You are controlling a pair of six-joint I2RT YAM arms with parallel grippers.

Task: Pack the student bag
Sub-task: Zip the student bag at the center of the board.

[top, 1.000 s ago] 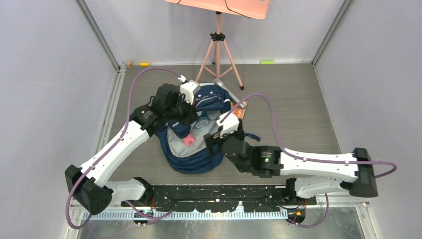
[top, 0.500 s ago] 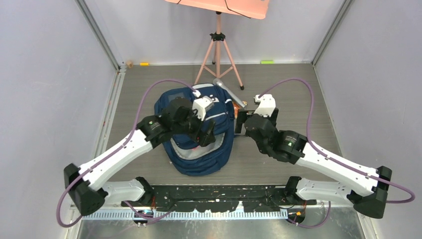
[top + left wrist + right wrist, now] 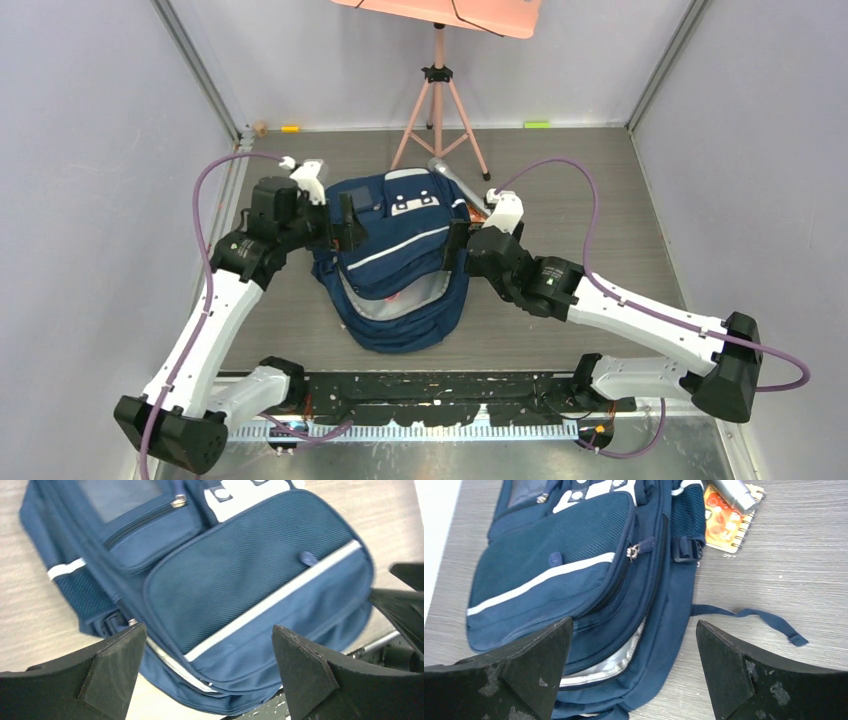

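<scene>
Left gripper (image 3: 347, 222) spread wide, empty, just left of the backpack (image 3: 400, 250), centre of my top view; right gripper (image 3: 455, 245) likewise wide and empty at its right side. Main zip gapes, grey lining showing. Orange notebook (image 3: 726, 520) and steel bottle (image 3: 733, 492) lie upper right in my right wrist view

The top edge crops the blurred backpack (image 3: 250, 580) in the left wrist view, and the bottle (image 3: 734, 492) overlapping the notebook (image 3: 724, 527) in the right.
</scene>
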